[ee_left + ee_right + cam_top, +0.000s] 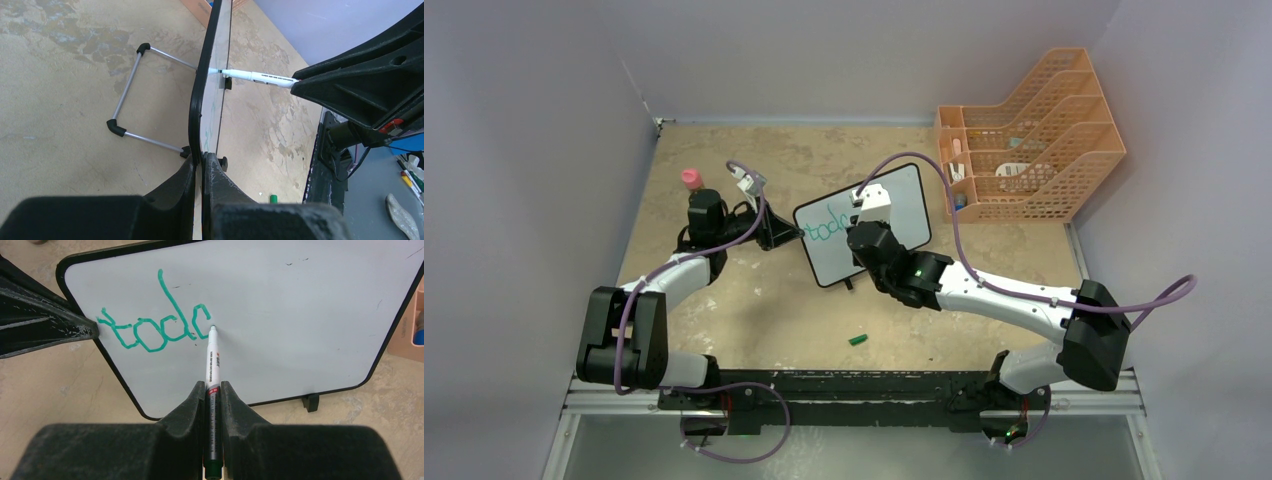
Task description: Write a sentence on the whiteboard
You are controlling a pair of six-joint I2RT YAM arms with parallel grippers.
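The whiteboard (pixel 894 205) stands tilted in the middle of the table, with green letters "todc" (pixel 155 330) on its left part. My left gripper (pixel 792 235) is shut on the board's left edge (pixel 202 90), seen edge-on in the left wrist view. My right gripper (pixel 214 390) is shut on a white marker (pixel 212 365), whose tip touches the board (pixel 300 305) just right of the last green letter. The marker also shows in the left wrist view (pixel 260 77), its tip on the board face. In the top view my right gripper (pixel 864 215) is in front of the board.
An orange mesh file rack (pixel 1029 135) stands at the back right with a few items inside. A green marker cap (pixel 858 340) lies on the table near the front. A pink-capped bottle (pixel 692 179) stands at the back left. The board's wire stand (pixel 135 95) shows behind it.
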